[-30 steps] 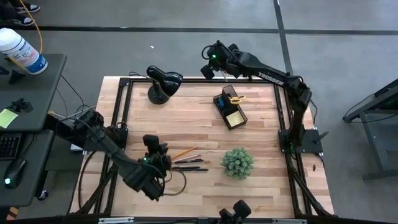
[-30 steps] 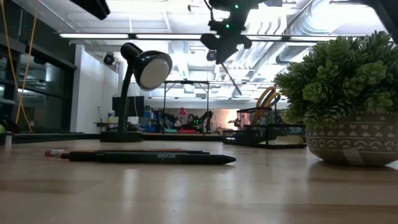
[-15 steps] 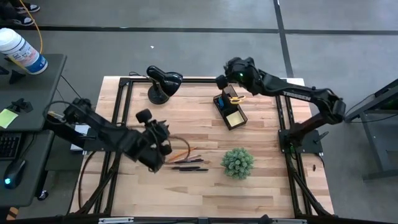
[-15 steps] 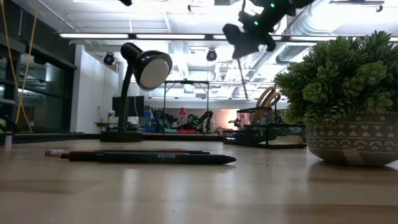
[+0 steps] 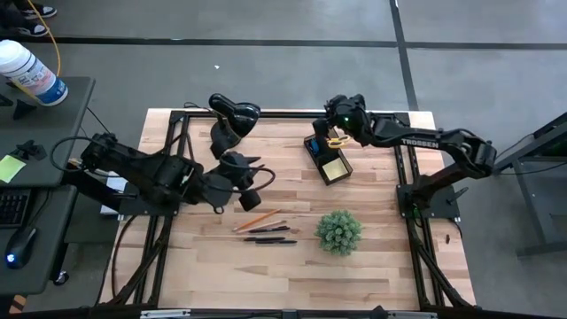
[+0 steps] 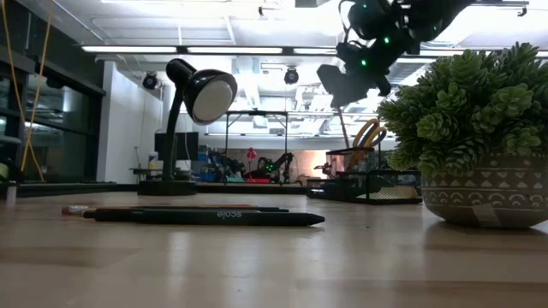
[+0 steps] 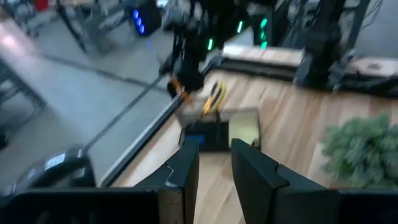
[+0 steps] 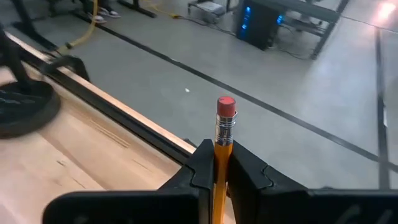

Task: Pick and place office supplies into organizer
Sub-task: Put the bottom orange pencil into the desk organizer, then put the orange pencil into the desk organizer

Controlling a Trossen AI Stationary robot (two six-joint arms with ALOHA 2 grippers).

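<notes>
My right gripper [image 5: 330, 134] hangs over the black organizer [image 5: 325, 158] at the far right, shut on an orange pencil [image 8: 218, 146]. In the organizer stand yellow-handled scissors [image 5: 336, 140], and a yellow sticky-note pad [image 5: 334, 167] lies in its tray. My left gripper [image 5: 258, 175] is raised over the table's middle left, open with nothing between its fingers [image 7: 186, 168], and points toward the organizer [image 7: 214, 132]. One orange pencil [image 5: 257, 219] and two black pens [image 5: 269, 234] lie flat on the wood near the middle. My right gripper pinches the pencil's shaft [image 8: 218, 155] between its two fingers, a short way below the red eraser [image 8: 226, 105]. The pencil stands nearly upright, eraser end above the fingers. Its long lower part [image 6: 346, 137] hangs down toward the organizer's tall compartment [image 6: 347, 161], clear of the table.
A black domed desk lamp [image 5: 229, 120] stands at the far left of the table. A round green plant in a patterned pot [image 5: 338, 230] sits near the right, below the organizer. Dark frame rails [image 5: 173, 168] run along the table's sides.
My right gripper has come down and toward the table's near right with the pencil, from beyond the far edge to over the organizer. My left gripper has risen from near the pens, gone toward the far edge and rolled; the pens and pencil have stayed in place.
</notes>
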